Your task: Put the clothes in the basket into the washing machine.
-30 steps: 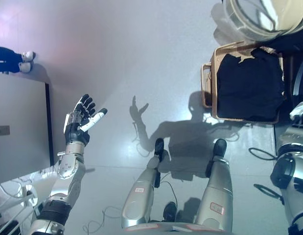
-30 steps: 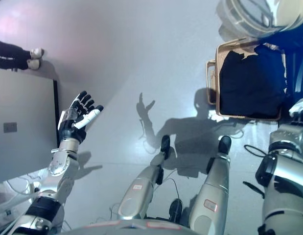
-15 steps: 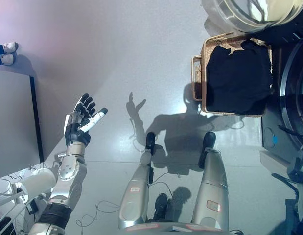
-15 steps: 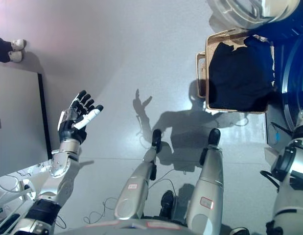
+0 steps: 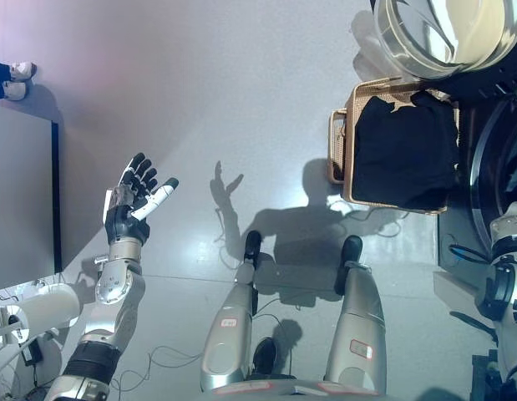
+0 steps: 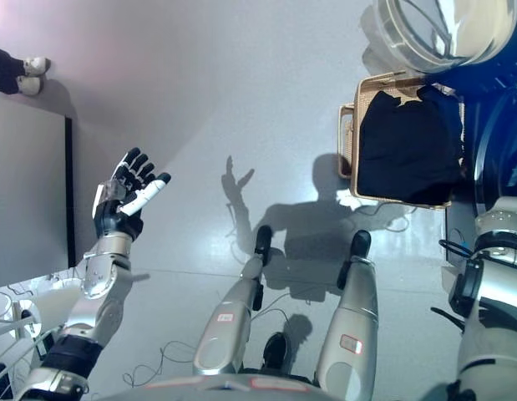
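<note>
Dark clothes (image 5: 404,150) filled the basket (image 5: 337,159) at upper right, below the washer door (image 5: 446,33). Judged soft, light, limp; best pinched at a raised fold. Left hand (image 5: 134,199), mid-left, was spread, empty. Right hand unseen.

Person's shoes (image 5: 18,69), grey panel (image 5: 20,209)

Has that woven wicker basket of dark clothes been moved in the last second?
No. The woven wicker basket sits beside the washing machine's round door as before; only the camera shifted.
</note>
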`<state>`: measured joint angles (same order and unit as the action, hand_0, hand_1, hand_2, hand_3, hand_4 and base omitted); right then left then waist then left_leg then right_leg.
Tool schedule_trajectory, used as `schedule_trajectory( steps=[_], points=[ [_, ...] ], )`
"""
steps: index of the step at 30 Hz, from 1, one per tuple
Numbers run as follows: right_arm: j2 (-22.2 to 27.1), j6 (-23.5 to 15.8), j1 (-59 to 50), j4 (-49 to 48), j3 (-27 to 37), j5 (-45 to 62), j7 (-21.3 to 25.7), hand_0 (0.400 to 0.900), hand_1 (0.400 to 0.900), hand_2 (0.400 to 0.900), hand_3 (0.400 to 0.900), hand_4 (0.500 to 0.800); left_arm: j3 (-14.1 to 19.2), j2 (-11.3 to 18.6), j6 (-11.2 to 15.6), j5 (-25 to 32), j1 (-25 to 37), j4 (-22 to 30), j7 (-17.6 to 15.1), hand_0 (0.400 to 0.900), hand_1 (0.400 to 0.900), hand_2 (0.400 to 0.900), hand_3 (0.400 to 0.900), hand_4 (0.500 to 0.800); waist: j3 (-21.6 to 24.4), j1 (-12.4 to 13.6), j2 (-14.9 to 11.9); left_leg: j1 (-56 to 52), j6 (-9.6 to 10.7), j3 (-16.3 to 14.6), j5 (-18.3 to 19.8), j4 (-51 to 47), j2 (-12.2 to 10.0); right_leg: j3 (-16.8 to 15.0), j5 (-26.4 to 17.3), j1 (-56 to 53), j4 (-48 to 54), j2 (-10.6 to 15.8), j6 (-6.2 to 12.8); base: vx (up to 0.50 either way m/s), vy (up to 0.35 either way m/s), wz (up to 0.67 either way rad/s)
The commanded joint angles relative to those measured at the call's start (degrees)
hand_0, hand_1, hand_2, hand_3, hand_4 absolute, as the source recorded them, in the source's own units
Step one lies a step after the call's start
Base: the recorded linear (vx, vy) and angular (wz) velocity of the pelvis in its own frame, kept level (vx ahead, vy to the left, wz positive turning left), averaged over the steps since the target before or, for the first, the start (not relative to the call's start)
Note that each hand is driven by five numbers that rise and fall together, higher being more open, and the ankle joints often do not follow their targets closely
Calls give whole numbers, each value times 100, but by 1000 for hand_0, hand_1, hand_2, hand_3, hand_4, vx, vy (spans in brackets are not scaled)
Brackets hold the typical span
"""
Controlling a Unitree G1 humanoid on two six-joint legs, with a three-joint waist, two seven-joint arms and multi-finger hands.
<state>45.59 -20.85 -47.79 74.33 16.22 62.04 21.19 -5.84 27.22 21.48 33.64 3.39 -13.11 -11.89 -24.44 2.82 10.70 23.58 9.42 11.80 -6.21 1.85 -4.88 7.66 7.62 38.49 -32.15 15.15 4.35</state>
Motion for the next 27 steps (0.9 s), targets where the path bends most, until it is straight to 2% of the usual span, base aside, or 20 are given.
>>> schedule_trajectory(
  steps=[1, 6, 11, 16, 22, 27],
  points=[
    [-163, 129, 431, 21, -783, -1537, 16, 900, 900, 900, 900, 800, 430, 353, 599, -41, 188, 60, -85, 900, 900, 900, 900, 800, 300, 44, -364, -541, -59, 127, 531, 202, -439, -431, -657, -566, 584, 275, 525, -23, 63, -8],
    [-578, 476, 993, -297, -1365, -3004, 107, 900, 900, 900, 900, 800, 587, 399, 581, -68, 184, 110, -39, 900, 900, 900, 900, 800, 337, -26, -545, -609, -152, 117, 673, 456, -292, -399, -897, -1020, 987, 342, 563, -22, 86, -3],
    [-754, 780, 1543, -681, -1873, -4497, 185, 900, 900, 900, 900, 800, 753, 307, 538, -29, 175, -4, 35, 900, 900, 900, 900, 800, 610, -130, -789, -917, -199, 40, 819, 519, -153, -313, -1194, -1682, 1587, 483, 663, -3, 138, -6],
    [-1114, 823, 2159, -1089, -1874, -4965, 96, 900, 900, 900, 900, 800, 993, 267, 446, -198, -7, -89, 80, 900, 900, 900, 900, 800, 873, -201, -1033, -1332, -263, -100, 990, 517, -136, -255, -1461, -2214, 2201, 465, 761, 26, 94, -21],
    [-1455, 802, 2789, -1527, -1853, -5287, -88, 900, 900, 900, 900, 800, 1346, 289, 352, -551, -384, -43, 173, 900, 900, 900, 900, 800, 1238, -245, -1316, -1747, -251, -340, 1032, 244, -284, -186, -1713, -2580, 2769, 321, 840, 17, 32, -23],
    [-1634, 771, 2861, -1567, -1925, -5257, -210, 900, 900, 900, 900, 800, 1452, 272, 297, -681, -500, -25, 224, 900, 900, 900, 900, 800, 1424, -239, -1478, -1914, -223, -536, 1076, 168, -400, -203, -1855, -2620, 3002, 210, 885, 0, -9, -18]
  ],
)
